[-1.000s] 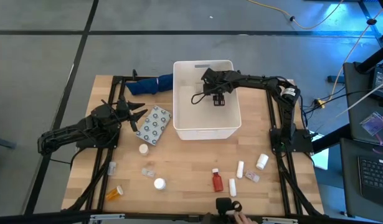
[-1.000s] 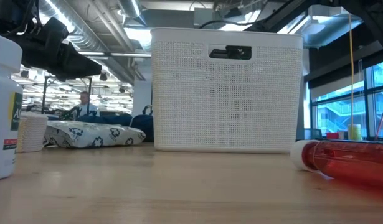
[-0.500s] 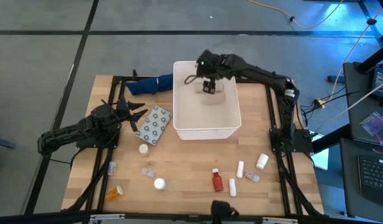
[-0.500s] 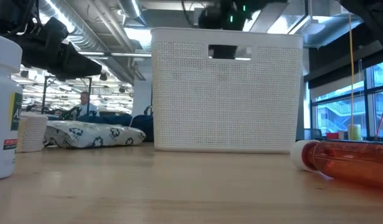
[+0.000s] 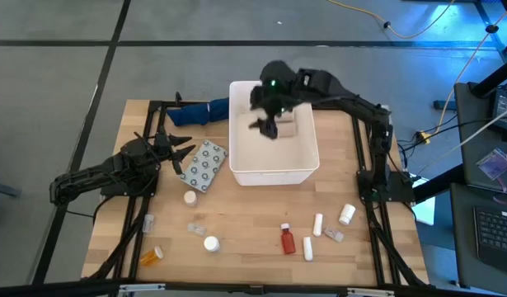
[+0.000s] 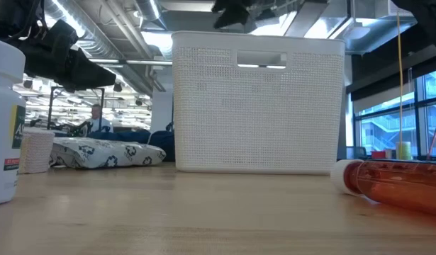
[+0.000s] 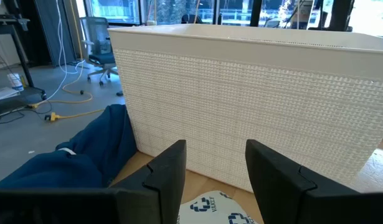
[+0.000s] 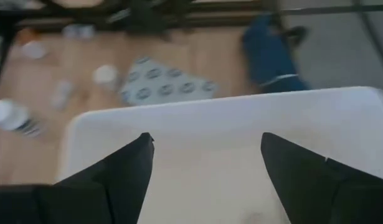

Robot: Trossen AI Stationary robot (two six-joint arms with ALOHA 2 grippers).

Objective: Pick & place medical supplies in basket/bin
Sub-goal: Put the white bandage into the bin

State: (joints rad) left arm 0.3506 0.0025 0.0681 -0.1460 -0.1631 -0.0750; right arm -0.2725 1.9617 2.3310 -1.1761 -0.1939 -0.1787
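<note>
The medical supplies lie scattered over the bench's near half: a red bottle (image 5: 288, 239), white tubes (image 5: 317, 223) and a white bottle (image 5: 346, 214) toward the near right, an orange bottle (image 5: 152, 256) at the near left corner, and a grey soft packet (image 5: 203, 165) just beside the left wall of the white bin (image 5: 272, 174), which stands in the middle of the far side. That spread suits a two-arm split, each arm taking the items on its own side and carrying them to the bin between them. The right gripper (image 5: 268, 122) hangs above the bin's far half, its arm reaching in from the right edge and bent down at the wrist; its fingers (image 8: 110, 174) are spread wide with nothing between them, and two pale items lie on the bin floor below. The left gripper (image 5: 184, 153) waits near the left edge, pointing at the soft packet, fingers (image 7: 169, 177) parted and empty, the dark blue cloth (image 5: 199, 111) beyond it.
</note>
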